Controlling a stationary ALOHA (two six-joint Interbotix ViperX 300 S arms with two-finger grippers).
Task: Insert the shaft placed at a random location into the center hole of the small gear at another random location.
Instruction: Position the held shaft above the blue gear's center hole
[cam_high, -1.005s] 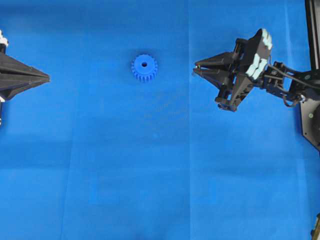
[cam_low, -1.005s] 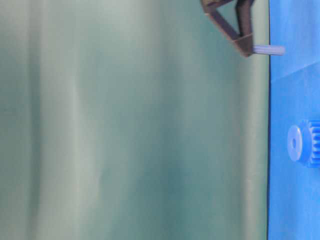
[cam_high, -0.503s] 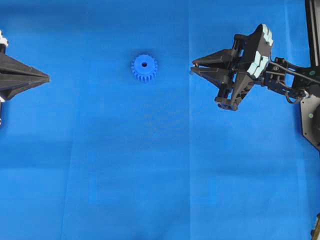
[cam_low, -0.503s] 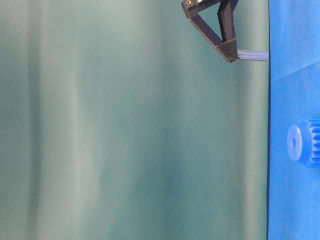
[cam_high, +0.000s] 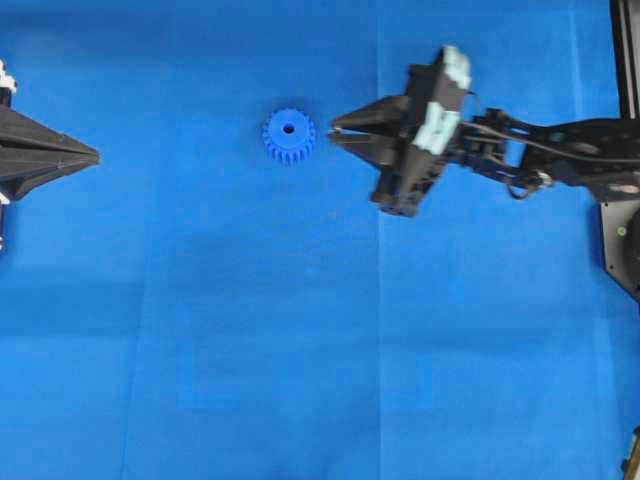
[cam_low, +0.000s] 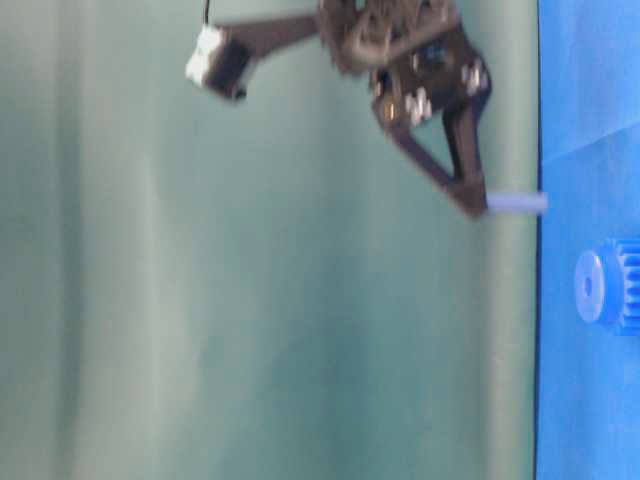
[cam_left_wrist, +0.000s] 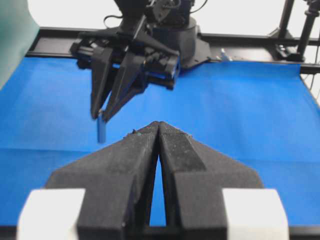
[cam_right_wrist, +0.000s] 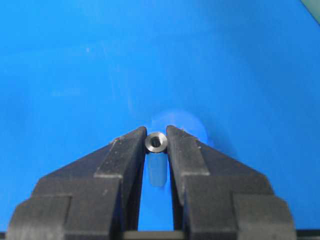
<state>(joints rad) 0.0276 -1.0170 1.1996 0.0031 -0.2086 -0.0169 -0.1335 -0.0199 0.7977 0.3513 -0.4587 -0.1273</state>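
Overhead view shows us our right pincer (cam_high: 335, 129) gripping the shaft (cam_right_wrist: 156, 142) just beside the small gear (cam_high: 289, 136). Our left pincer (cam_high: 93, 155) sits closed, well apart.

We count one small bright blue plastic toothed gear (cam_high: 289, 136) with a single dark round centre hole (cam_high: 289, 128) through its raised hub. We count one short, thin silvery metal shaft (cam_right_wrist: 156, 142), seen end-on in the right wrist view. We count two black robot grippers: the left one (cam_high: 95, 155) and the right one (cam_high: 334, 130), each with two tapering fingers. We count one blue cloth (cam_high: 300, 350) and one plain green backdrop (cam_low: 250, 300).
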